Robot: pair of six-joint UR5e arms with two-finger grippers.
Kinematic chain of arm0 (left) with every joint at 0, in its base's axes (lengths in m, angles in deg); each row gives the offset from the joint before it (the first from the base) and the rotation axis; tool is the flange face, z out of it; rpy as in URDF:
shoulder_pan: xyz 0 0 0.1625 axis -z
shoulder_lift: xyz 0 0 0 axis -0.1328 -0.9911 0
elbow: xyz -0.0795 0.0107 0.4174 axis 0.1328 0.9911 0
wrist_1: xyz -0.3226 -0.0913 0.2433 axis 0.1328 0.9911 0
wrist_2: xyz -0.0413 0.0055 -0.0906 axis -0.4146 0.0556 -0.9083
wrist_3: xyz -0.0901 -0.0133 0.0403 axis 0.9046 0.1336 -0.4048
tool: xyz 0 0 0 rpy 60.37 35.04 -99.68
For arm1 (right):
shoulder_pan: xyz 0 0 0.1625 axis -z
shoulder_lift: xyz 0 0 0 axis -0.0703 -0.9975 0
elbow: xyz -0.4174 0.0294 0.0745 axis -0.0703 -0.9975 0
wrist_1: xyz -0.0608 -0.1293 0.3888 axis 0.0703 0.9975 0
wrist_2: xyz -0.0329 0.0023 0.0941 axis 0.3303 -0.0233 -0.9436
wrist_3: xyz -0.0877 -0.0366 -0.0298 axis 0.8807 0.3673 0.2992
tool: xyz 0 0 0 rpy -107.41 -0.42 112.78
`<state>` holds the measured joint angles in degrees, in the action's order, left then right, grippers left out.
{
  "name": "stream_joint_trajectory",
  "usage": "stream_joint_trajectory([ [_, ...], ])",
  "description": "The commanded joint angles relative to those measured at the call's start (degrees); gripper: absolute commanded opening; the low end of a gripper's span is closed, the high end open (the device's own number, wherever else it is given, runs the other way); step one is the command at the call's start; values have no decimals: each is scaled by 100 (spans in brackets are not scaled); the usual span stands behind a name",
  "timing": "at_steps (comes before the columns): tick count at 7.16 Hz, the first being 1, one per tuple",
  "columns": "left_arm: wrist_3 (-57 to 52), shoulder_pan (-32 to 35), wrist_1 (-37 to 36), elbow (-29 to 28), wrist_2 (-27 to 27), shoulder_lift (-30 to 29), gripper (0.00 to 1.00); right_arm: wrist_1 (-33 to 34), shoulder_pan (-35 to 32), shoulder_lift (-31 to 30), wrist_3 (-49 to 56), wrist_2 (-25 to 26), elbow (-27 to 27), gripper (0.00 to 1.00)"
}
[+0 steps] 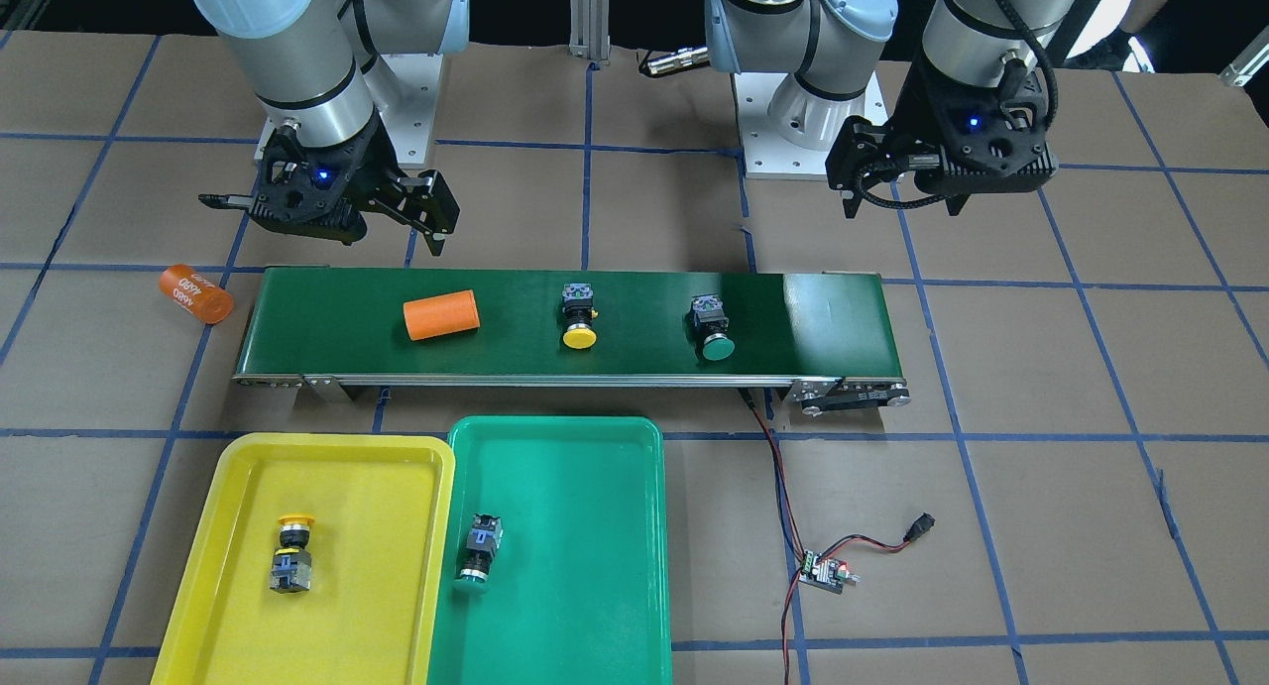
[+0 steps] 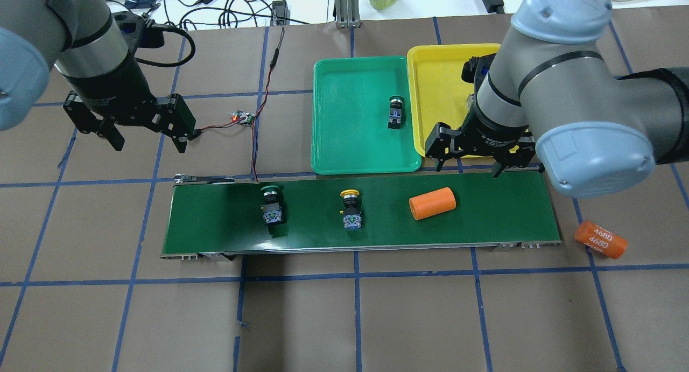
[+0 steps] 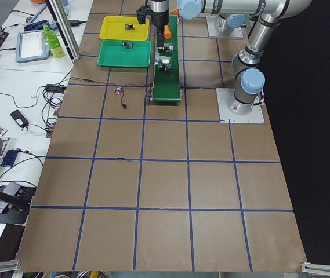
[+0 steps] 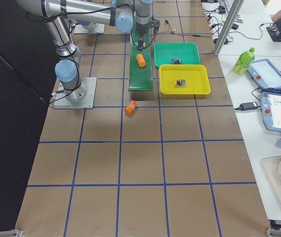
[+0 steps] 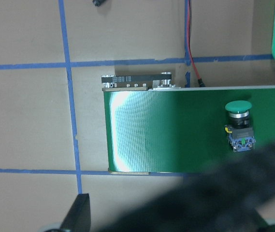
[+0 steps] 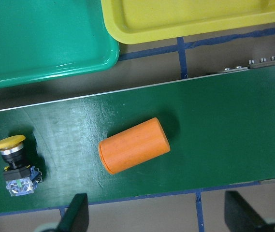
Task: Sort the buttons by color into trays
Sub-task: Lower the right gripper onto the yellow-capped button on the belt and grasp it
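A yellow button (image 1: 579, 320) and a green button (image 1: 712, 328) lie on the dark green belt; both show in the overhead view, yellow (image 2: 350, 209) and green (image 2: 272, 204). Another yellow button (image 1: 289, 556) lies in the yellow tray (image 1: 377, 586). Another green button (image 1: 479, 554) lies in the teal-green tray (image 1: 585, 526). My right gripper (image 2: 467, 165) is open and empty above the belt's far edge, near an orange cylinder. My left gripper (image 2: 148, 140) is open and empty beyond the belt's left end.
An orange cylinder (image 2: 432, 202) lies on the conveyor belt (image 2: 215, 226). A second orange cylinder (image 2: 600, 239) lies on the table off the belt's right end. A small circuit board (image 2: 242, 117) with red and black wires sits left of the green tray.
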<state>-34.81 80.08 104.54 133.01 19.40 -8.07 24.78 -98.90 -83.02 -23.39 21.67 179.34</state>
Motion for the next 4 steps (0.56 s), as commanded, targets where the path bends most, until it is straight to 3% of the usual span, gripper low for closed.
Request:
stream_joint_trajectory([
  [1, 18, 0, -540, 50, -387, 18, 100, 71, -267, 152, -151, 8, -3, 100],
  [4, 359, -17, -184, -212, -398, -60, 100, 1107, -1346, 1082, -871, 78, -3, 100],
])
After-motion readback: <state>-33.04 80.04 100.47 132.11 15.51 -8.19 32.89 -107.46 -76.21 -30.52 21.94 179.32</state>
